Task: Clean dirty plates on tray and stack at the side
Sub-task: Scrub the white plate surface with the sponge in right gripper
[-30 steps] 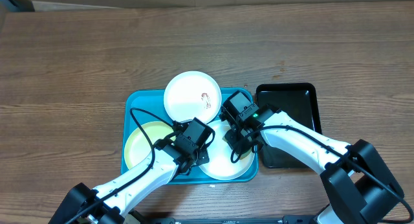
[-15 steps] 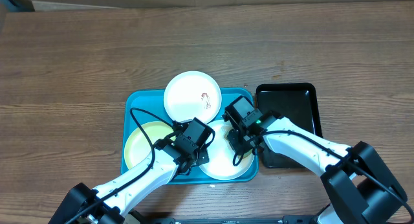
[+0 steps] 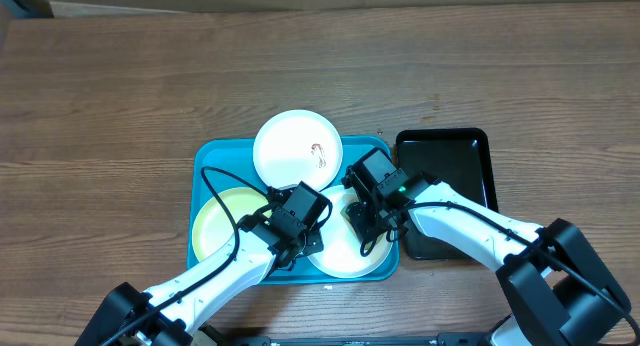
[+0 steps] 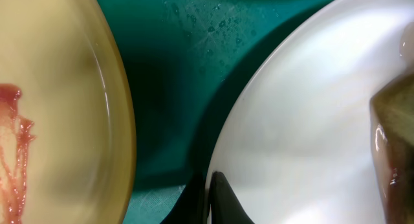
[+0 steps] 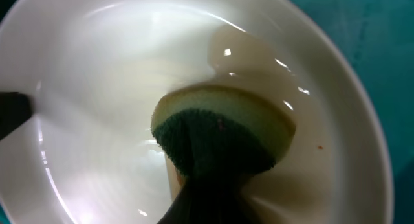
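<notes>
Right tool (image 5: 210,169) is clamped narrow on a sponge (image 5: 226,123), green pad toward the jaws, yellow side pressed onto the near plate (image 3: 345,258). Left tool (image 4: 215,201) is closed on that plate's left rim, as far as we can tell; both dark tips show, one on each side of it.

The tray (image 3: 205,158) sits by the table's (image 3: 120,86) near edge, approx mid-width, w/ a black tray (image 3: 455,156) just beside it toward the right edge. Near plate lies in the tray's near-right part and the yellow plate (image 3: 222,221) in its near-left. The far plate (image 3: 290,146) overhangs the tray's far rim.

Risks as we judge them:
- Near plate looks wet & glossy. A hard push close to its rim could tip or skate it, esp. if the left tool's hold is light.
- Near & yellow plate rims are close. A shove left could ride one over the other and spread the red smear (image 4: 16,146).
- Both tools work close together over one plate, so a wide scrub stroke could knock them together.
- Sponge is pinched at one end only, so drag could twist it out.
- Far plate hangs over the rim, so a bump to the tray could slide it onto the table.
- Yellow & far plates show smears, so most of the job is left. Wet plates may slip when lifted for stacking.
</notes>
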`<state>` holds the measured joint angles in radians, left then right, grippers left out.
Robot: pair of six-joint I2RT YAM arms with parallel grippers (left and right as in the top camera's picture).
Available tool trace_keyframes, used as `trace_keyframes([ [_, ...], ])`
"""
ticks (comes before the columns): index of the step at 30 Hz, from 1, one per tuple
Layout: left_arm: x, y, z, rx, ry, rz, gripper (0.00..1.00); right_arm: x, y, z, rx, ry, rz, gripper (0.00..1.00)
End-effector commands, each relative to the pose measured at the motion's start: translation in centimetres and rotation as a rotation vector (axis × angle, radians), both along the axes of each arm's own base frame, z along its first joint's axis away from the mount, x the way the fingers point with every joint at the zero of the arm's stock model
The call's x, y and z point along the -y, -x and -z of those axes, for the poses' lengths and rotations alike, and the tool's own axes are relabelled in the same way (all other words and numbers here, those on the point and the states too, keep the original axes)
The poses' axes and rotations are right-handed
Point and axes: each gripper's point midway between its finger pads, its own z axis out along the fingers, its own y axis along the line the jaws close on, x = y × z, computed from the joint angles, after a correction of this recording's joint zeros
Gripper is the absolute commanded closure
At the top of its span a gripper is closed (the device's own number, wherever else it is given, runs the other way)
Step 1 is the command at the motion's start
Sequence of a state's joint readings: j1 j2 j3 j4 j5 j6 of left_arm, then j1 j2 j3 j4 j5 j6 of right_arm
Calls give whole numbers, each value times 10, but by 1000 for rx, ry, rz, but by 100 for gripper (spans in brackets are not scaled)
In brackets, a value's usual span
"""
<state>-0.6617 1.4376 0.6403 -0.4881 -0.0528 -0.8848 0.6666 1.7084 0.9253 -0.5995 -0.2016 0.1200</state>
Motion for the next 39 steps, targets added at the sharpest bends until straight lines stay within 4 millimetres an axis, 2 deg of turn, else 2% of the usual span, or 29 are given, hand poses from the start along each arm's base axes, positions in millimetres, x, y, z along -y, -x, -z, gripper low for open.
trace_keyframes([
  [1,-5,8,10,-32,-27,4,96,-25,1,-11,-40,-93,-33,96],
  [6,-5,8,10,-32,-28,5,96,-39,-14,-37,-5,-129,-51,96],
  [9,-5,8,10,-32,-28,4,96,-47,-6,-55,-35,-173,-123,96],
  [12,-5,8,10,-32,-27,4,96,-45,11,-61,-93,-183,-192,96],
  [17,-5,8,10,-32,-27,4,96,-34,52,-59,-207,-212,-368,96],
  [20,-5,8,10,-32,-27,5,96,-34,64,-58,-229,-252,-439,96],
  [32,-5,8,10,-32,-27,5,96,-31,67,-35,-176,-275,-495,96],
  [39,-5,8,10,-32,-27,5,96,-11,59,-16,-172,-279,-424,96],
])
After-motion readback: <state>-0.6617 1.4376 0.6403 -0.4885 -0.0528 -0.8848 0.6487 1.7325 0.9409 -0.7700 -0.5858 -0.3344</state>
